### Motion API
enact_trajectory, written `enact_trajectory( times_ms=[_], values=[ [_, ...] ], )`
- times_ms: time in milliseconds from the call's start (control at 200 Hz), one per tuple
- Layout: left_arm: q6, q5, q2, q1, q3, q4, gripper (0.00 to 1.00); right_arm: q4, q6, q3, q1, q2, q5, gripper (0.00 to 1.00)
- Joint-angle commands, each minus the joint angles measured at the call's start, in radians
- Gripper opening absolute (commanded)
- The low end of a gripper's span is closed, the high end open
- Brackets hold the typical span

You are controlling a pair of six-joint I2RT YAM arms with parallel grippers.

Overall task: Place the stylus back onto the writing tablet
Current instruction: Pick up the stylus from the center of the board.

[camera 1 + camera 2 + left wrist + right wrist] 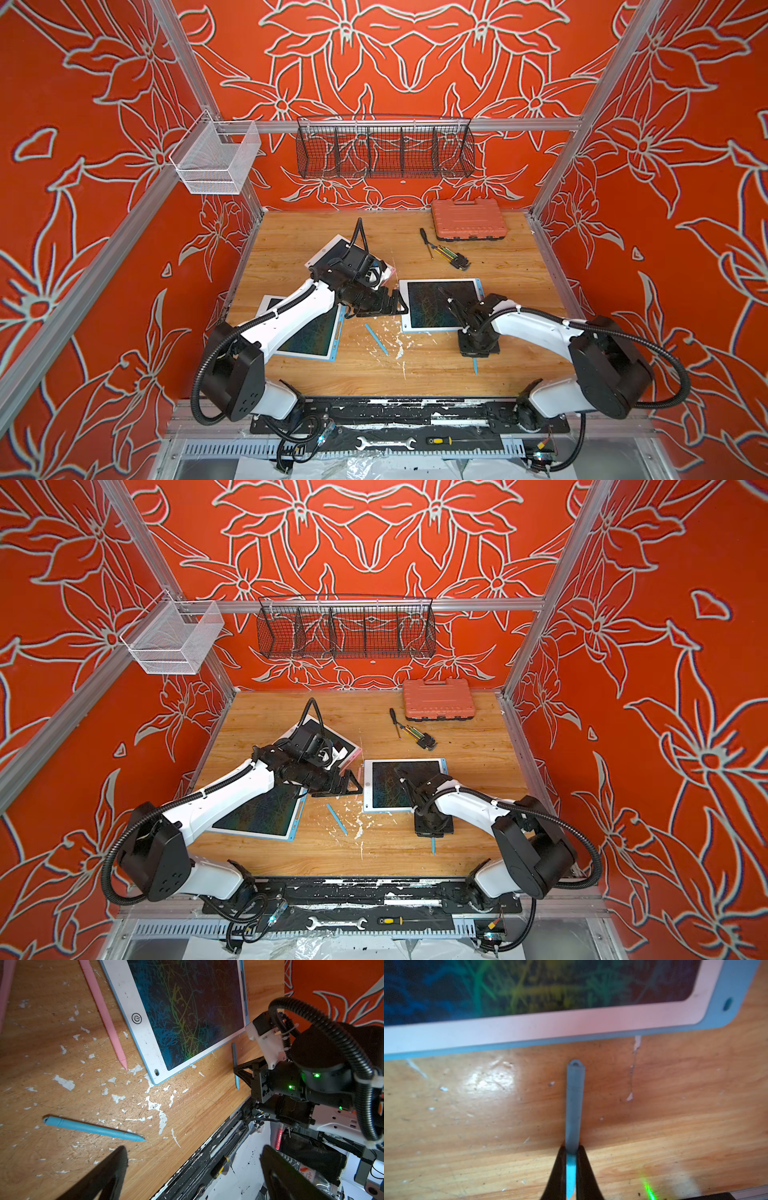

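A: What is the biggest thing here?
B: The scuffed wooden table [511, 266], its varnish flaked white near the front. On it lie three flat writing tablets with dark scribbled screens: a blue-edged one [440, 305] in the middle, another blue-edged one [309, 336] under the left arm, and a pink-edged one [332, 249] behind.

A: Anything else that size?
B: One ribbed orange plastic case [468, 219] at the back.

A: And the pens?
B: Three slim tapered plastic ones. A blue stylus [574, 1109] lies just in front of the middle tablet, not on it. A second blue stylus [376, 339] lies loose between the tablets, and a pink stylus [104, 1012] rests beside the middle tablet's edge.

A: The fingers?
B: The right gripper [571, 1167] has its black fingers [557, 1172] pinched on the first blue stylus near its tip. The left gripper [193, 1172] hangs above the table, spread wide and holding nothing.
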Motion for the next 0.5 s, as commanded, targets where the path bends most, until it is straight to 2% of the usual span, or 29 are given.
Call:
enact_trajectory(
  times_ms=[0, 490],
  values=[
    [0.000, 0.012, 0.002, 0.006, -0.001, 0.005, 0.97, 0.160, 0.023, -0.005, 0.021, 0.037, -0.054, 0.04],
    [-0.001, 0.013, -0.001, 0.006, -0.004, 0.008, 0.97, 0.167, 0.022, 0.011, 0.027, 0.040, -0.050, 0.03]
  ],
)
